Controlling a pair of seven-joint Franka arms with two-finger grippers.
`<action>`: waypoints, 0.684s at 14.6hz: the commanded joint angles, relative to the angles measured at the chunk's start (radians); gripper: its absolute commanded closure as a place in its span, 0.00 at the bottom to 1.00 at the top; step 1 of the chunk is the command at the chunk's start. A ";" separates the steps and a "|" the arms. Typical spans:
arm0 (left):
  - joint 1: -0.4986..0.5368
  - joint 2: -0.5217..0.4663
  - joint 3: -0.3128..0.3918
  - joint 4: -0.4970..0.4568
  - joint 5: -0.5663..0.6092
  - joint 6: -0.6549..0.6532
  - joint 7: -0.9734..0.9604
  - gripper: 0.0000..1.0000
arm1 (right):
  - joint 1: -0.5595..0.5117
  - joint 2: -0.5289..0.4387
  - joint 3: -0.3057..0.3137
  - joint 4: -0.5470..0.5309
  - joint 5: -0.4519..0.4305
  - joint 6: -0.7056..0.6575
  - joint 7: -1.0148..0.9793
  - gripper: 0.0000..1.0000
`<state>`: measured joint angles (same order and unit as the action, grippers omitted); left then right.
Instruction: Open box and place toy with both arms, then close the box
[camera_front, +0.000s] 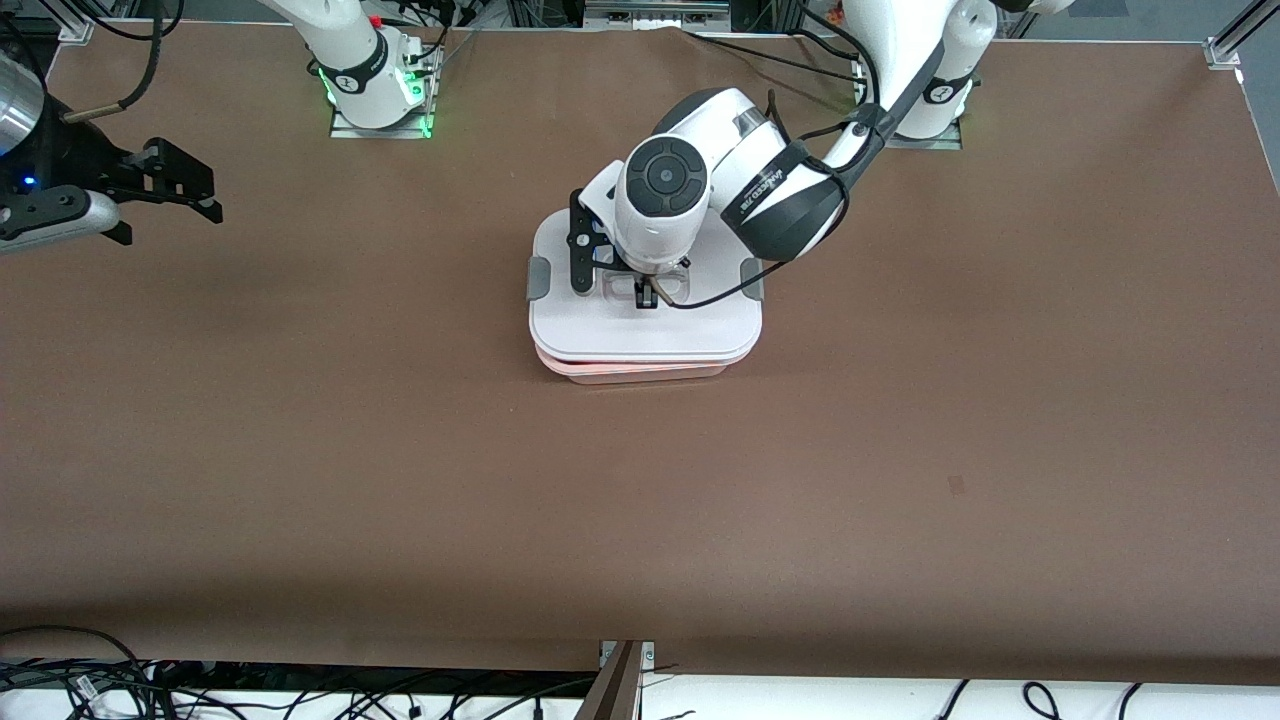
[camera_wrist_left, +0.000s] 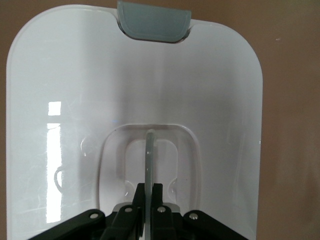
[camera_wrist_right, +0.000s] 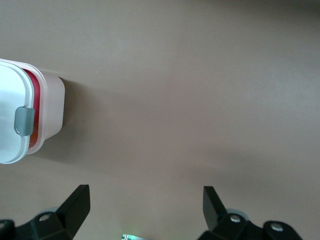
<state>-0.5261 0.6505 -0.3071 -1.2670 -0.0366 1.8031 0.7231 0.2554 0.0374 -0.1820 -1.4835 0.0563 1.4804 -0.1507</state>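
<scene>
The box (camera_front: 645, 335) stood mid-table, a rounded-rectangular tub of translucent pinkish plastic whose long axis ran toward the two arms' ends of the table. Its flat, glossy white lid (camera_front: 640, 325) sat slightly askew on the rim, set back at the edge nearest the front camera, with a red-pink glow of something inside showing under that edge. I judged this to be the toy, its shape hidden. A grey clip (camera_front: 538, 278) marked each short end.

The left tool (camera_front: 648, 294) stood directly over the lid's centre, pointing straight down into the clear recessed handle (camera_wrist_left: 149, 155), its fingers (camera_wrist_left: 157, 196) pinched shut on the thin upright grip. The coming move turned on that vertical alignment: the lid probably had to be settled squarely down.

The right tool (camera_wrist_right: 145, 202) waited over bare brown table toward the right arm's end, fingers spread wide and empty.
</scene>
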 joint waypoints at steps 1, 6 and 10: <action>0.001 0.023 0.010 0.005 0.006 0.015 -0.024 1.00 | -0.007 -0.019 -0.002 -0.024 0.004 0.012 0.023 0.00; -0.003 0.031 0.010 -0.011 0.024 0.018 -0.047 1.00 | -0.007 -0.010 -0.001 -0.014 -0.006 0.023 0.022 0.00; -0.025 0.035 0.011 -0.028 0.046 0.025 -0.057 1.00 | -0.007 -0.002 -0.001 -0.006 -0.015 0.021 0.011 0.00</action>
<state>-0.5403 0.6886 -0.2966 -1.2798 -0.0260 1.8145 0.6879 0.2508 0.0397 -0.1880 -1.4870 0.0531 1.4952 -0.1452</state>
